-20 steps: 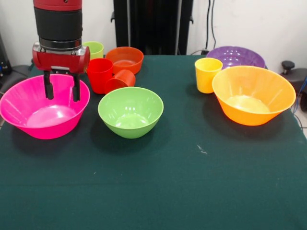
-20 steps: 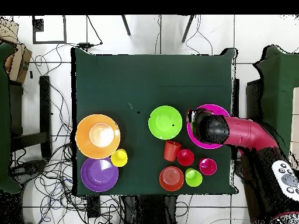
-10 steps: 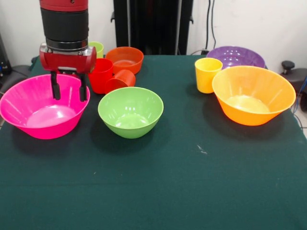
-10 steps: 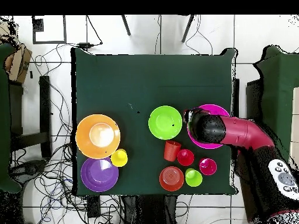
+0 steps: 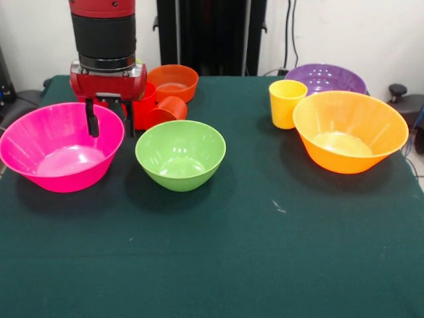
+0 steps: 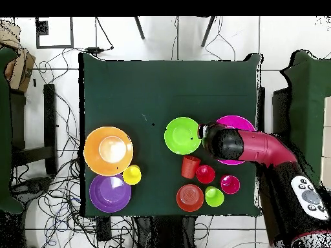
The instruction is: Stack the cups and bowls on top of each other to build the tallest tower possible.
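The pink bowl (image 5: 61,146) sits upright, mouth up, at the left of the front view, alone on the green table (image 5: 218,265) and not stacked on anything. Just beside it stands the green bowl (image 5: 180,154), also mouth up, with a narrow gap between their rims. The gripper (image 5: 110,122) hangs over the pink bowl's rim on the side nearest the green bowl, its two black fingers (image 5: 92,121) pointing straight down and spread apart, holding nothing; one finger hangs in front of the bowl's inner wall, the other at or just outside the rim.

Behind the gripper an orange cup (image 5: 167,110) lies on its side, its long axis level and its mouth turned toward the green bowl. A red cup (image 5: 144,105) stands upright touching it, and the small orange-red bowl (image 5: 173,81) is behind them.

To the right, the yellow cup (image 5: 286,103) stands beside the orange bowl (image 5: 350,130), with the purple bowl (image 5: 325,79) behind.

Only the overhead view fully shows the lime cup (image 6: 214,196) and the crimson cup (image 6: 229,184), both mouth up; there the arm (image 6: 258,147) covers much of the pink bowl.
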`<move>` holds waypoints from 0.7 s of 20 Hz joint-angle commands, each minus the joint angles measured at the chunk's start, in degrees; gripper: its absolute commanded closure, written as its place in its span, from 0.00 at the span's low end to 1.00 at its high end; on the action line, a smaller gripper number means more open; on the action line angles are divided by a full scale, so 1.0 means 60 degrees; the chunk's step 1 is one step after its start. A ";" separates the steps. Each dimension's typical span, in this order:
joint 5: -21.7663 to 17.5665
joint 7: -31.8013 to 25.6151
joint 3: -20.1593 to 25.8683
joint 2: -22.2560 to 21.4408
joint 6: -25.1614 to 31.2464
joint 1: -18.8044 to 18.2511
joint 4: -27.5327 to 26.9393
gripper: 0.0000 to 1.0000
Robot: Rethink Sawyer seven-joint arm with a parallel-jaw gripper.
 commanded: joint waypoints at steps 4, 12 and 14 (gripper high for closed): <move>-0.0074 0.0676 0.0369 0.0504 -0.0578 0.0373 0.0208 0.00; -0.0218 0.0692 0.0255 0.1138 -0.0937 0.0403 -0.0126 0.00; -0.0172 0.0658 0.0275 0.1199 -0.0870 0.0412 -0.0216 0.00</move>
